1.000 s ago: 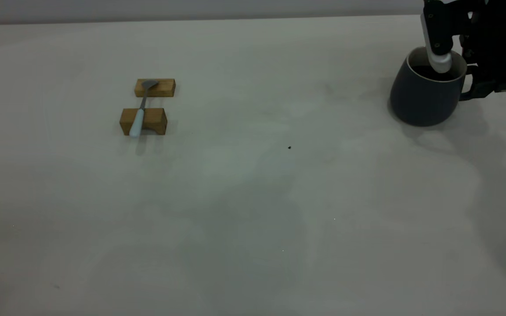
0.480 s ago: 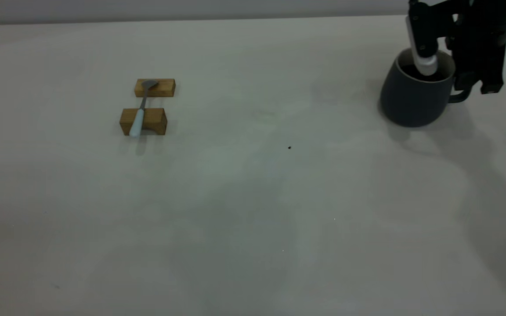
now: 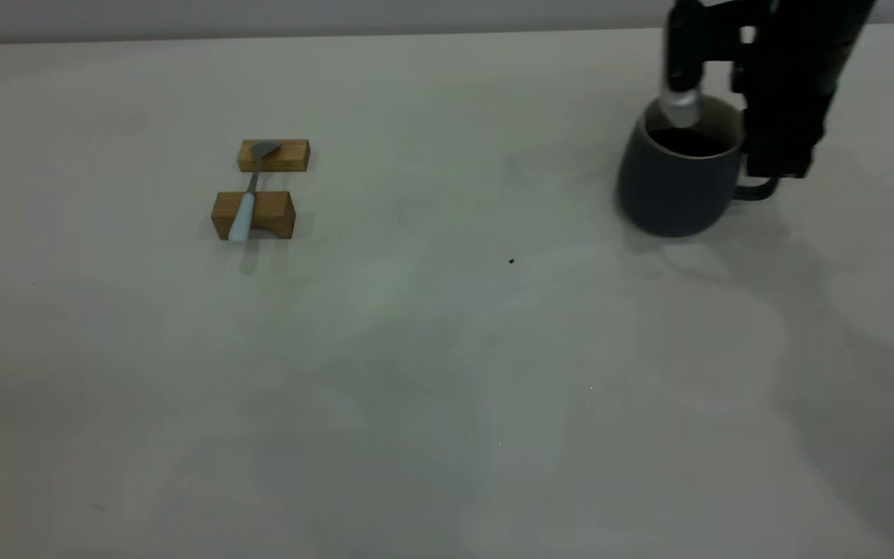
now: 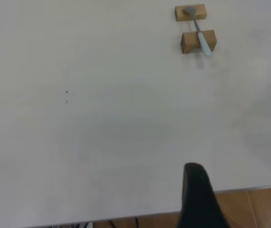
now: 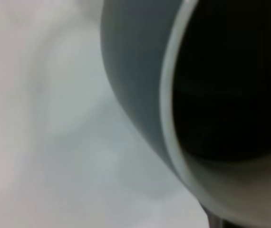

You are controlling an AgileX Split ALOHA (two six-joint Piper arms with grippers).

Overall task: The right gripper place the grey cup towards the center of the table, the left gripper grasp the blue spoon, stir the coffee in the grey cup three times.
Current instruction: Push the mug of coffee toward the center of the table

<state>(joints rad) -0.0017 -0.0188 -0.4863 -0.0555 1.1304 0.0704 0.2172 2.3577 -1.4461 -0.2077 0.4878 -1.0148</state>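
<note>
Desk (image 3: 447, 373) pale, matte. Right hand (image 3: 715, 116) pinching grey cup (image 3: 668, 190) rim, upright; blue spoon (image 3: 244, 211) far off, lying across wooden blocks (image 3: 254, 213), handle nearer camera.

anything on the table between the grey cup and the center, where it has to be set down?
Nothing visible. The grey cup, held by the right gripper, has bare table between it and the middle. Only a tiny dark speck lies there. The blue spoon on its wooden blocks sits well beyond.
</note>
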